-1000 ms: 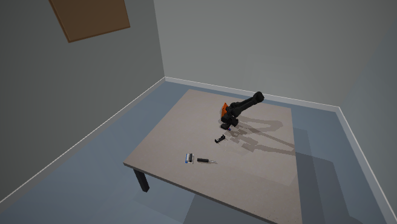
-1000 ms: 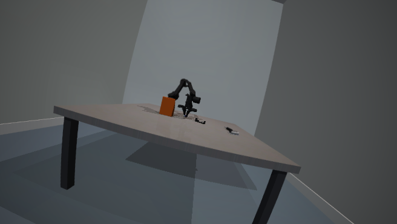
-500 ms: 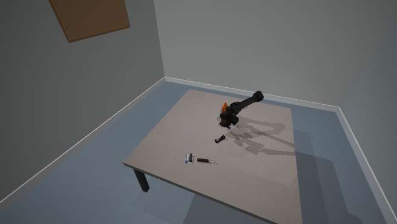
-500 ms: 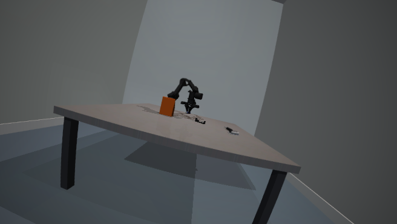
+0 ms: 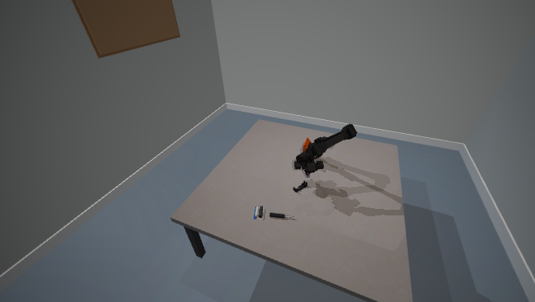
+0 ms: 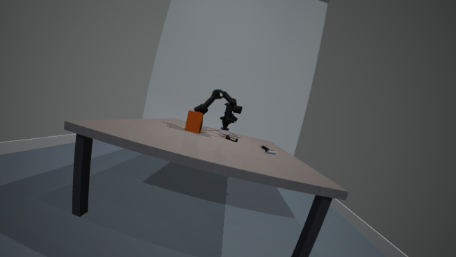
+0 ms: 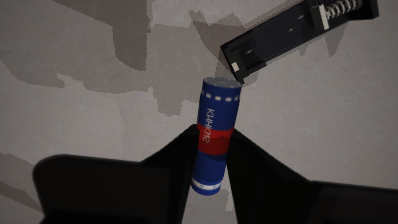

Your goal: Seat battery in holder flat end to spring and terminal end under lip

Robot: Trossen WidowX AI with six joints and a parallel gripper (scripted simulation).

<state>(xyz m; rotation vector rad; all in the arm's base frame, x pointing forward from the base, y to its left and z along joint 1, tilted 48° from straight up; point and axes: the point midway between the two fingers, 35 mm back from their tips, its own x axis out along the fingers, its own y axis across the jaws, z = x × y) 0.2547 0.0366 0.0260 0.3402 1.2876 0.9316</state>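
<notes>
I take the holder (image 5: 300,187) (image 6: 229,138) (image 7: 280,40) as my landmark: it lies on the table (image 5: 228,171) (image 6: 146,139) (image 7: 100,115), its long trough turned at a slant to the battery (image 5: 307,175) (image 6: 222,128) (image 7: 215,135). My gripper (image 5: 308,171) (image 6: 224,127) (image 7: 212,133) is narrowed onto that battery, the fingers pressing its sides around the red band and the blue below it. I judge this grip sensible, since both ends stick out past my fingers, leaving each one free to meet the spring (image 7: 343,8) or the lip. The battery runs lengthwise between my fingertips, its grey-faced end pointing away from me toward the holder's near end, the one opposite the spring. It is beside the holder, not in it; from the exterior view it seems raised off the table, though how high I cannot tell. Which end carries the terminal I cannot make out for sure. So seating is still undone, and next I would carry the battery over the trough and turn it to match, then put the flat end to the spring first. Lowered askew, it could catch on the lip or shove the holder.
</notes>
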